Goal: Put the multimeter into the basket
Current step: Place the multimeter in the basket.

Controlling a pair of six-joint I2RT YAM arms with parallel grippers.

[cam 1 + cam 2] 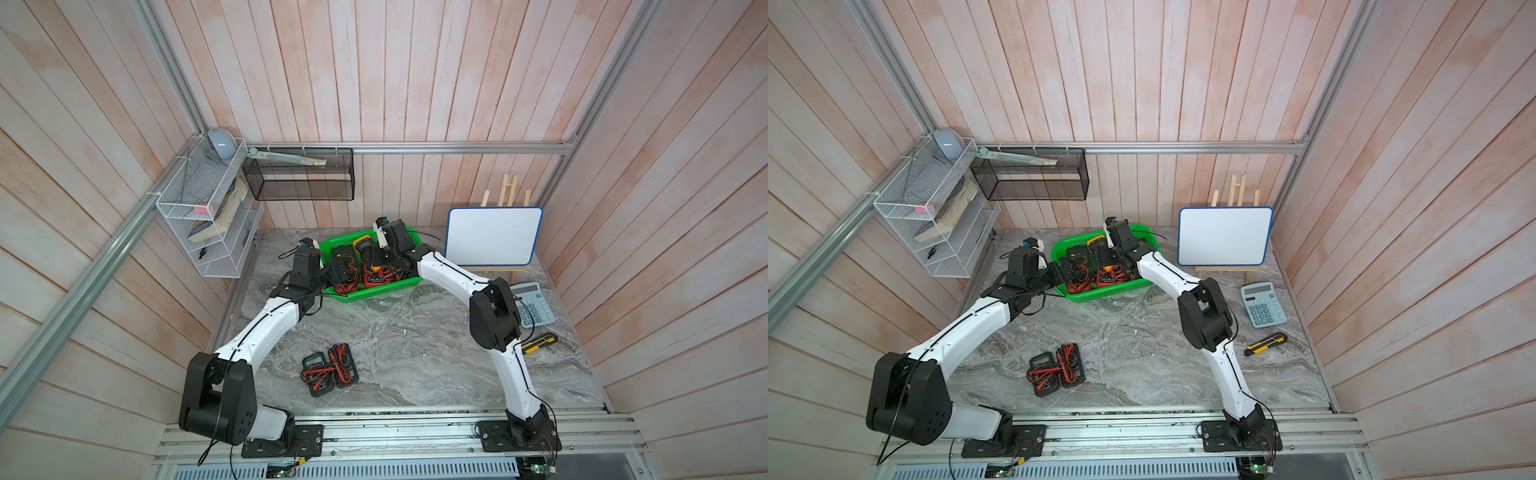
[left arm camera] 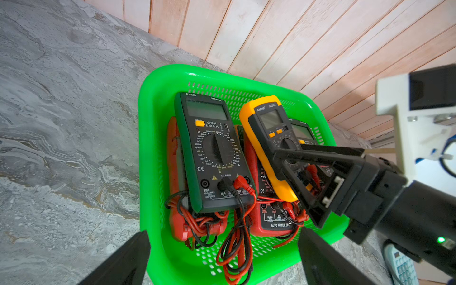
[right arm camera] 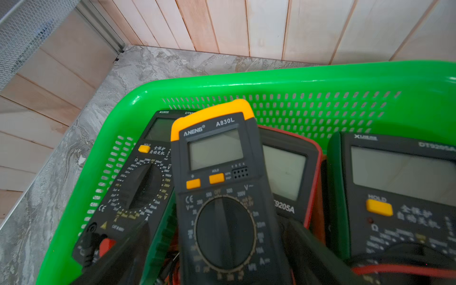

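The bright green basket (image 1: 376, 294) (image 1: 1109, 294) (image 2: 158, 98) (image 3: 246, 81) stands at the back of the table and holds several multimeters. A yellow-edged multimeter (image 1: 362, 242) (image 1: 1095, 242) (image 2: 259, 116) (image 3: 217, 153) lies tilted on top of the others. My right gripper (image 1: 372, 257) (image 2: 296, 187) (image 3: 217, 224) is open, its fingers standing apart on either side of the yellow multimeter's lower half. My left gripper (image 1: 338, 270) (image 2: 224, 233) hangs open and empty over the basket's near end, above coiled leads. Two more multimeters (image 1: 330, 370) (image 1: 1057, 370) lie side by side on the table in front.
A whiteboard on an easel (image 1: 494, 237) stands right of the basket. A calculator (image 1: 534, 305) and a yellow utility knife (image 1: 539, 344) lie near the right wall. A white wire rack (image 1: 208, 208) and a black mesh bin (image 1: 299, 178) hang on the walls.
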